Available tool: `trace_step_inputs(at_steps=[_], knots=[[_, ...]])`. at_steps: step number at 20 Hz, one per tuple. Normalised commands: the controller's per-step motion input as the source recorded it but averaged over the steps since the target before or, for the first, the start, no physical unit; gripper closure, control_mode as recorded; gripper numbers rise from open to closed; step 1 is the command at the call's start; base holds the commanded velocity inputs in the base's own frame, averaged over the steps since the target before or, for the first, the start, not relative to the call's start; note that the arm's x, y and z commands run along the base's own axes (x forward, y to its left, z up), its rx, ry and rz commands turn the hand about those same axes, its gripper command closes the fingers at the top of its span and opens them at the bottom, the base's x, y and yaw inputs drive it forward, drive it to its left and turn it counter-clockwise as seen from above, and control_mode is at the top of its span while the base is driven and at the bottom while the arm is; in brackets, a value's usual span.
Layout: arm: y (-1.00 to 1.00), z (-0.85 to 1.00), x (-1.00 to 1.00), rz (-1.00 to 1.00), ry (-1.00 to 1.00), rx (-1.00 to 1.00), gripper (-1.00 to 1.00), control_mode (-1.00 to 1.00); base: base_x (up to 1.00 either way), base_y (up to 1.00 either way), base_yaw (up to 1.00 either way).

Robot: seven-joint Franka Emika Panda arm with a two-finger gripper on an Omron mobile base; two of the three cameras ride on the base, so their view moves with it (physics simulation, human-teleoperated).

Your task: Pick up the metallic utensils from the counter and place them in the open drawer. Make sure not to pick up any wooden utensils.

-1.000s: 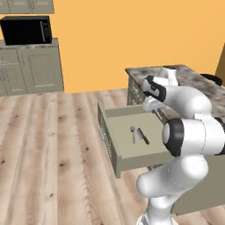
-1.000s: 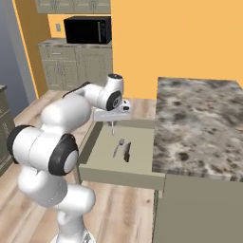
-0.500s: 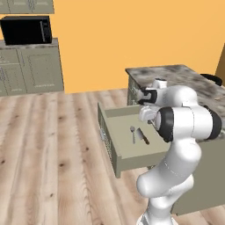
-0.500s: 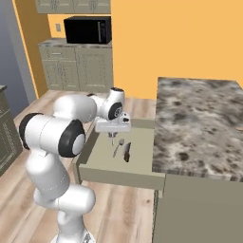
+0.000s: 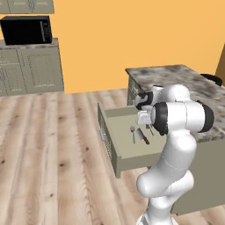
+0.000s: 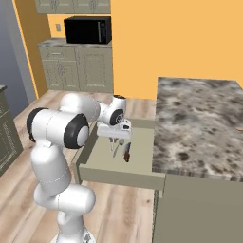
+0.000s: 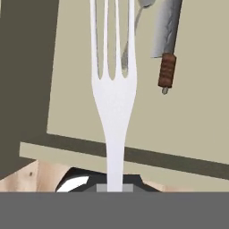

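My gripper [image 7: 115, 183] is shut on a silver fork [image 7: 114, 89] that points away from the hand, over the open sage-green drawer [image 7: 192, 112]. Inside the drawer lie a knife [image 7: 166, 40] with a dark brown handle and a spoon [image 7: 138, 13], partly hidden behind the fork's tines. In the base views the gripper [image 5: 147, 127] [image 6: 114, 140] hangs low above the drawer [image 5: 105, 136] [image 6: 118, 173], beside the marble counter [image 5: 184, 79] [image 6: 199, 114]. The knife [image 5: 143, 136] [image 6: 126, 152] and spoon [image 5: 132, 133] rest on the drawer floor. A thin tan wooden stick [image 6: 239, 127] lies at the counter's right edge.
A black microwave [image 5: 26, 30] [image 6: 88, 29] sits on sage cabinets against the orange wall. Wooden floor spreads left of the drawer. A dark object [image 5: 213, 79] rests at the counter's far right. My own arm's elbow bulks close to the drawer's near side.
The hand has come down closer over the drawer with the fork still held, and the arm's elbow has folded in nearer the drawer. Knife and spoon have not moved.
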Motion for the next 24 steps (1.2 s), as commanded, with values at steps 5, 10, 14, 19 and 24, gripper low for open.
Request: trace_step_inputs(at_steps=[5,10,14,19,24], knots=[[0.19,-0.24,0.14,-0.22,0.10,0.00,1.00,-1.00,0.00,0.00,0.00],[0.49,-0.16,0.05,-0.20,0.01,0.00,1.00,-1.00,0.00,0.00,0.00],[0.51,-0.19,0.08,-0.20,0.08,0.00,1.00,-1.00,0.00,0.00,0.00],[0.23,-0.19,0.08,-0.10,0.08,0.00,1.00,-1.00,0.00,0.00,0.00],[0.02,-0.16,0.12,-0.02,0.01,0.04,1.00,-1.00,0.00,0.00,0.00]])
